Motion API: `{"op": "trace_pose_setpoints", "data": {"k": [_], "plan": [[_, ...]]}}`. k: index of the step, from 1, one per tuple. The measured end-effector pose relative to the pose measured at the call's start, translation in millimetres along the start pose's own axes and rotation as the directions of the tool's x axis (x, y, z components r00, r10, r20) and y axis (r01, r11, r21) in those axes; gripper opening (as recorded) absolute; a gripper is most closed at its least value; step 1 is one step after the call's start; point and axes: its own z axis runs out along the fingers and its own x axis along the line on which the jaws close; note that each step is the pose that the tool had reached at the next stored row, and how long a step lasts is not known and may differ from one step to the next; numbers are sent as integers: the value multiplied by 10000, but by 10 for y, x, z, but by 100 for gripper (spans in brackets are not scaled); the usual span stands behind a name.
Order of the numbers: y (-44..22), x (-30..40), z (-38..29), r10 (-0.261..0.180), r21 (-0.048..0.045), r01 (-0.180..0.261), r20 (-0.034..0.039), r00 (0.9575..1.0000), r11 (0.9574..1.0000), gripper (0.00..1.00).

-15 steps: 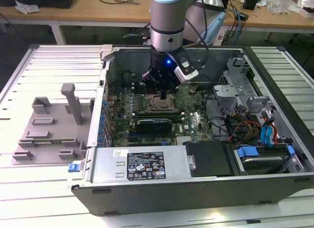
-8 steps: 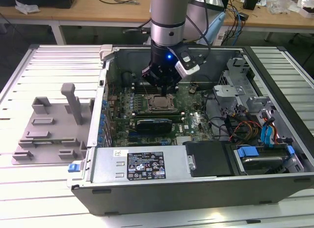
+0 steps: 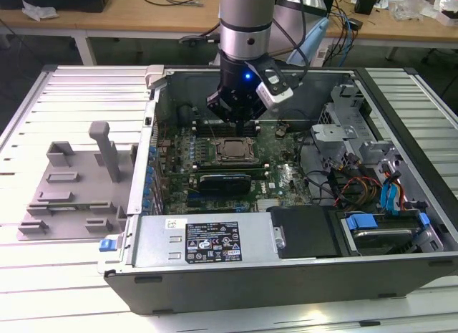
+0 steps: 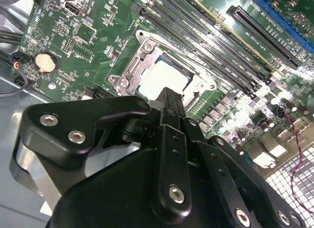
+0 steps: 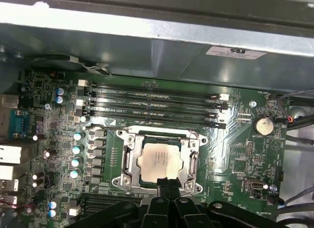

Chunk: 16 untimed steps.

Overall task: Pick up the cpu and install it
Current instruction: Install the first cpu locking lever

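- Setup: the open computer case (image 3: 215,243) lies flat on the slatted table (image 3: 43,297) with the motherboard (image 3: 279,175) facing up. This lets the arm work straight down into it.
- The cpu (image 5: 159,162) lies flat, silver top up, inside the metal socket frame (image 5: 128,162) near the middle of the board.
- Its edges run square to the frame in both wrist views, so I judge it seated in the socket rather than resting askew.
- Cannot tell whether the frame is latched down over it.
- The gripper (image 5: 166,183) hangs above the board. In the exterior view it sits at 12 o'clock from the cpu, near it but off its centre, with no contact visible.
- The fingers (image 5: 161,191) are closed tip to tip in the first wrist view, with nothing between them, so the chip is not being carried.
- Judgement: empty, closed fingers beside a chip lying level in its socket suggest the placing itself is done.
- The memory slots (image 5: 152,103) lie at 12 o'clock from the socket in the exterior view, roughly under the gripper. A narrow closed tip keeps clear of them.
- A grey fixture (image 3: 68,193) sits on the table at 9 o'clock from the case, close beside it. Its pockets look like part holders.
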Motion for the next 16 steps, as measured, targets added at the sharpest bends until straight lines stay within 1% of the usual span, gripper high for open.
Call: {"op": "trace_pose_setpoints", "data": {"k": [2,5,9,10,12,15,16], "plan": [[0,0,-1,-1,0,1,0,10000,10000,11],[2,18,-2,0,1,0,-1,10000,10000,11],[8,95,-5,-1,1,1,-1,10000,10000,11],[11,129,-6,1,1,-1,-1,10000,10000,11],[14,166,-7,0,1,0,0,10000,10000,11],[26,303,-11,0,1,0,-1,10000,10000,11],[28,319,-12,-1,1,1,0,10000,10000,11]]}}
